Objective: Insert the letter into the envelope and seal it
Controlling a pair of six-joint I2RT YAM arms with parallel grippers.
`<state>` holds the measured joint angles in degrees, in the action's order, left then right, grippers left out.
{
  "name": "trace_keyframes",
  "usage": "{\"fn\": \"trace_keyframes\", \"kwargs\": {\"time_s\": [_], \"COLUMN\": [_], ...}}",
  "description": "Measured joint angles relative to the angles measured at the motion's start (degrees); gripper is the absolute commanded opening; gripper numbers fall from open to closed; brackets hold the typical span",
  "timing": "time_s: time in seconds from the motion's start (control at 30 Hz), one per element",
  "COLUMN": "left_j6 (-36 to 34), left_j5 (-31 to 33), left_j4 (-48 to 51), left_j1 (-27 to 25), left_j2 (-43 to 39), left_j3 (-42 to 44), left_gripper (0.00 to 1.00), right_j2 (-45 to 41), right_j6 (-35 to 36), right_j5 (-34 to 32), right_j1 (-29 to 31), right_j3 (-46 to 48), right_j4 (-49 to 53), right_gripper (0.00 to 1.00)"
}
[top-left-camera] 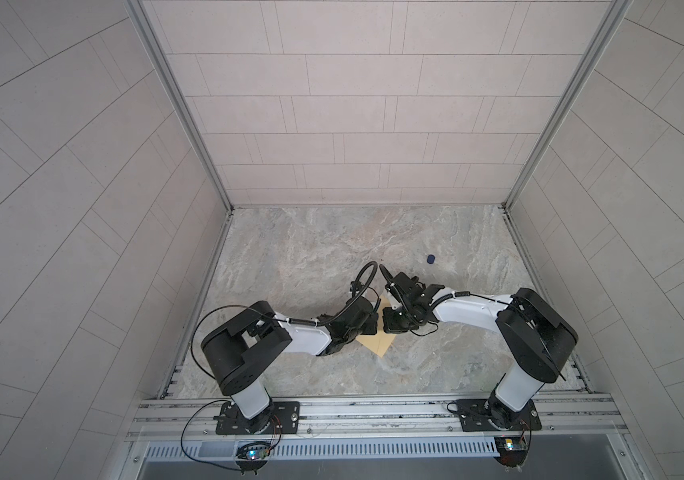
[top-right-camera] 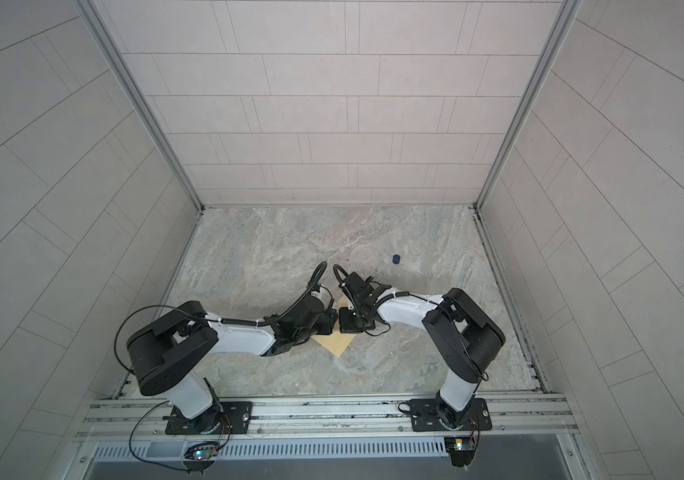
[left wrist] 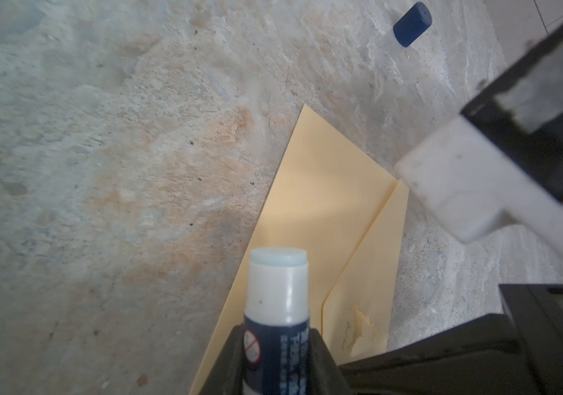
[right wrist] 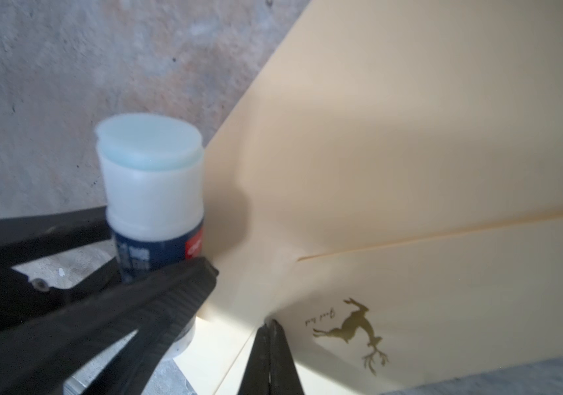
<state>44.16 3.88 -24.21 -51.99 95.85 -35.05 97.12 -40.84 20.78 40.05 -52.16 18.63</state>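
Note:
The yellow-tan envelope (top-left-camera: 378,345) (top-right-camera: 334,345) lies on the marble table between both arms, mostly covered by them in both top views. My left gripper (left wrist: 275,337) (top-left-camera: 367,325) is shut on an uncapped glue stick (left wrist: 278,287) (right wrist: 151,191), whose pale glue tip hangs just above the envelope (left wrist: 324,205). My right gripper (right wrist: 269,325) (top-left-camera: 391,325) is shut, pressing down near the edge of the envelope's flap (right wrist: 427,307), which carries a gold deer print. The flap lies folded down over the envelope body (right wrist: 392,154). The letter is hidden.
A small dark blue cap (top-left-camera: 430,259) (top-right-camera: 396,259) (left wrist: 412,23) lies on the table (top-left-camera: 311,257) behind the right arm. Tiled walls close the table in on three sides. The two grippers are almost touching over the envelope.

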Motion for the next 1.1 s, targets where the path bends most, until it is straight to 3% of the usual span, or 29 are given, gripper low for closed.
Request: {"fn": "trace_keyframes", "kwargs": {"time_s": [1.1], "left_j6": [1.31], "left_j5": [4.39], "left_j4": [-3.21], "left_j1": [-0.9], "left_j2": [3.8], "left_j3": [-1.27], "left_gripper": [0.0], "right_j2": [5.81], "right_j6": [-0.22], "right_j5": [4.5], "right_j1": [-6.69], "right_j3": [-5.97], "right_j4": [-0.87], "right_gripper": [0.03]}}
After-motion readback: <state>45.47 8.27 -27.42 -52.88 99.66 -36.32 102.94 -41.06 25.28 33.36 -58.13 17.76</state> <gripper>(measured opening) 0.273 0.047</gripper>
